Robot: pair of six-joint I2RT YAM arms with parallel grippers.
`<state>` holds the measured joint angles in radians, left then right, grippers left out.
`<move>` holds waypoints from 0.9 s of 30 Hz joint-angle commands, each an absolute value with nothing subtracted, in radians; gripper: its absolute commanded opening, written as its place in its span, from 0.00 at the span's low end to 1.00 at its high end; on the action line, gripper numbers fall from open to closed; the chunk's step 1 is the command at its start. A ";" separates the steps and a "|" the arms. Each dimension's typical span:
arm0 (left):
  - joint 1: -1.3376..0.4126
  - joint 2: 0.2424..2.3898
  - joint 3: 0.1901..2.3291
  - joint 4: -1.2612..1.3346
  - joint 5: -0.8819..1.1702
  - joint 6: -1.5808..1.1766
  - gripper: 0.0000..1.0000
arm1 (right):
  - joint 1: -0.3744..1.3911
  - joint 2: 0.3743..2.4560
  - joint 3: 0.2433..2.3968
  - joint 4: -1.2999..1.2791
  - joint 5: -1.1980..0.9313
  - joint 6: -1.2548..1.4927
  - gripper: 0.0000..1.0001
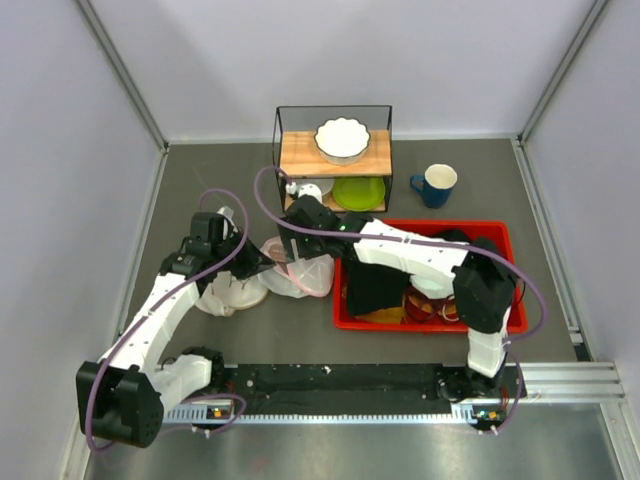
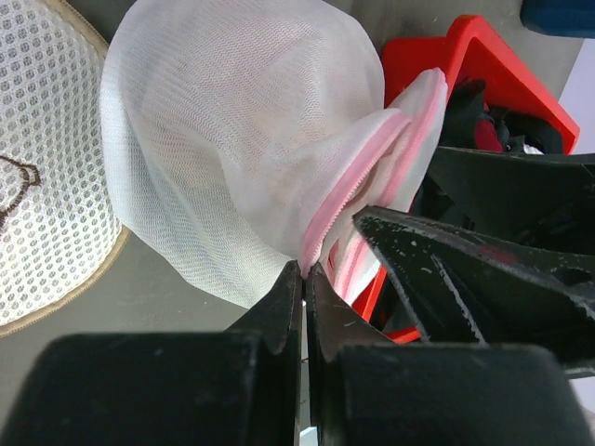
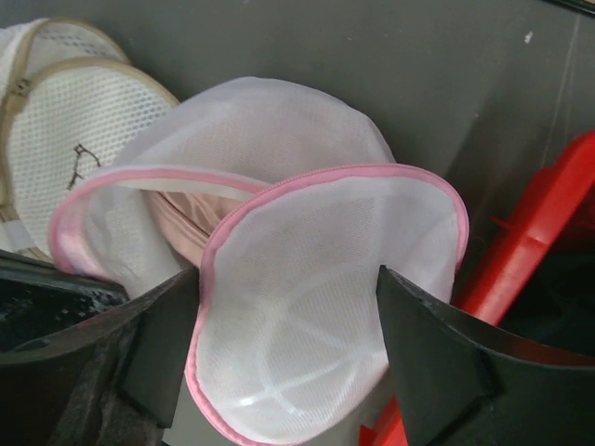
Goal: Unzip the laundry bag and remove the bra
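A white translucent mesh laundry bag (image 3: 316,279) with a pink zipper band lies unzipped near the middle of the grey table (image 1: 200,170). It sits between a cream padded mesh round (image 3: 65,177) toward the left edge and a red plastic bin (image 1: 420,228) toward the right. The dusty-pink fabric bra (image 3: 191,218) shows inside. The left gripper (image 2: 305,279) pinches the zipper rim tight. The right gripper (image 3: 286,274) straddles the open flap, fingers wide apart.

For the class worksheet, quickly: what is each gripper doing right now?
Left gripper: shut on the laundry bag, at its rim.
Right gripper: open, astride the bag's flap.
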<state>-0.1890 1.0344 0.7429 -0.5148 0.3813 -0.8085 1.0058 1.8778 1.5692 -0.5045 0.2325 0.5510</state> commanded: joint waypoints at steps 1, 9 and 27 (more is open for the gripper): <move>-0.187 1.017 0.776 -0.485 0.367 -0.788 0.00 | 0.980 1.761 1.519 -0.515 0.287 0.568 0.70; -0.181 1.039 0.804 -0.489 0.374 -0.781 0.00 | 0.963 1.634 1.381 -0.468 0.301 0.572 0.28; -0.181 1.025 0.802 -0.476 0.399 -0.793 0.00 | 0.960 1.683 1.358 -0.465 0.258 0.569 0.74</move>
